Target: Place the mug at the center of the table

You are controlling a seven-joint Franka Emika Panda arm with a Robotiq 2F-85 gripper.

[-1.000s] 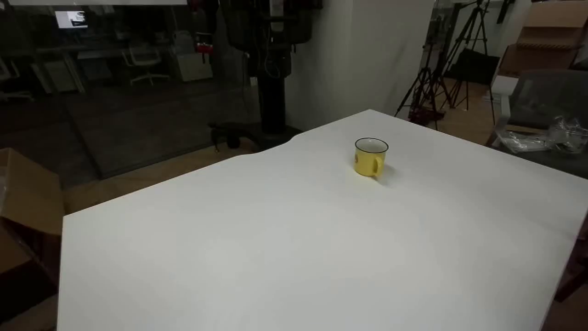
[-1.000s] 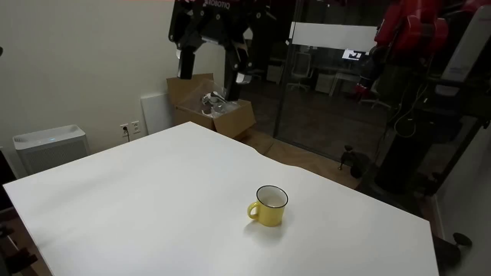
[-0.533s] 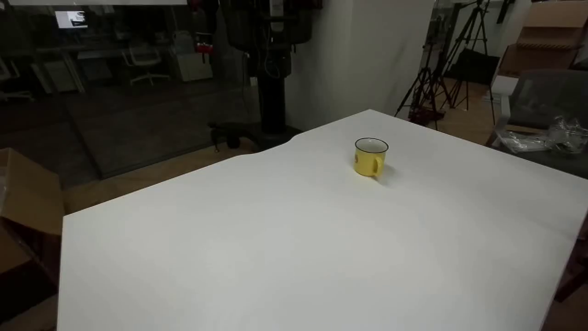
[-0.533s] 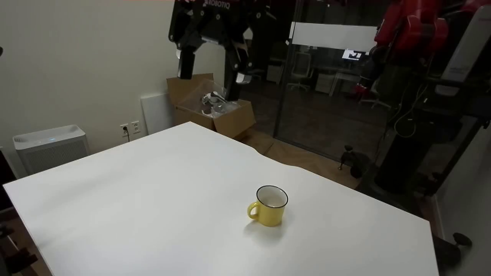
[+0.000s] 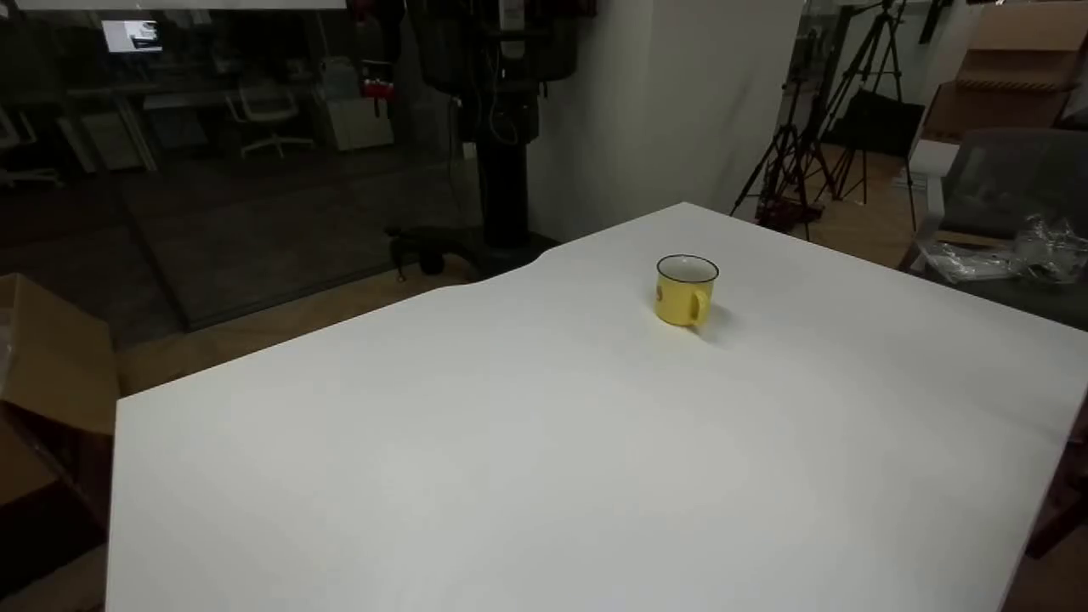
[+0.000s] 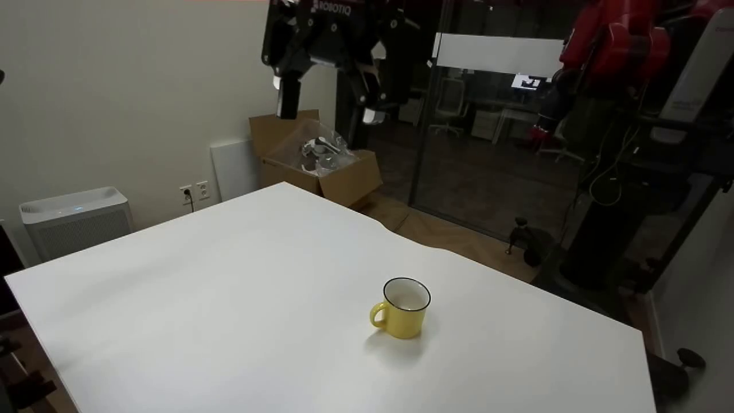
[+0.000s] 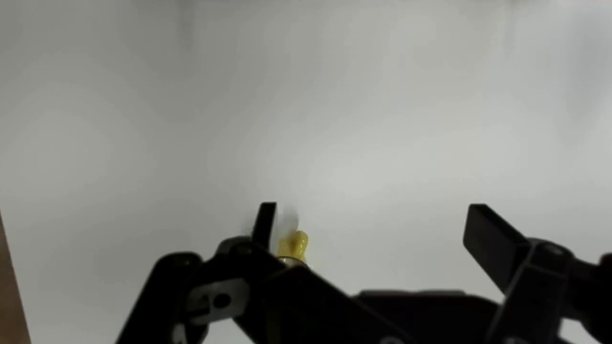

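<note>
The yellow mug stands upright on the white table point(image 5: 476, 459), in both exterior views point(image 5: 676, 302) point(image 6: 405, 322). It has a dark-edged rim, a pale interior and a side handle. My gripper point(image 6: 325, 123) is open and empty, high above the table and well apart from the mug in an exterior view. In the wrist view, the open fingers point(image 7: 373, 217) are wide apart. There the mug point(image 7: 291, 246) shows beside the left finger, and most of it is hidden behind that finger and its linkage.
An open cardboard box point(image 6: 350, 178) with plastic-wrapped items stands on the floor beyond the table corner. A white appliance point(image 6: 77, 221) stands by the wall. A black stand point(image 5: 503, 187) is behind the table edge, and a grey chair point(image 5: 1011, 187) is at the side.
My gripper has moved slightly to the right in an exterior view within the last half second, still open. The mug has not moved.
</note>
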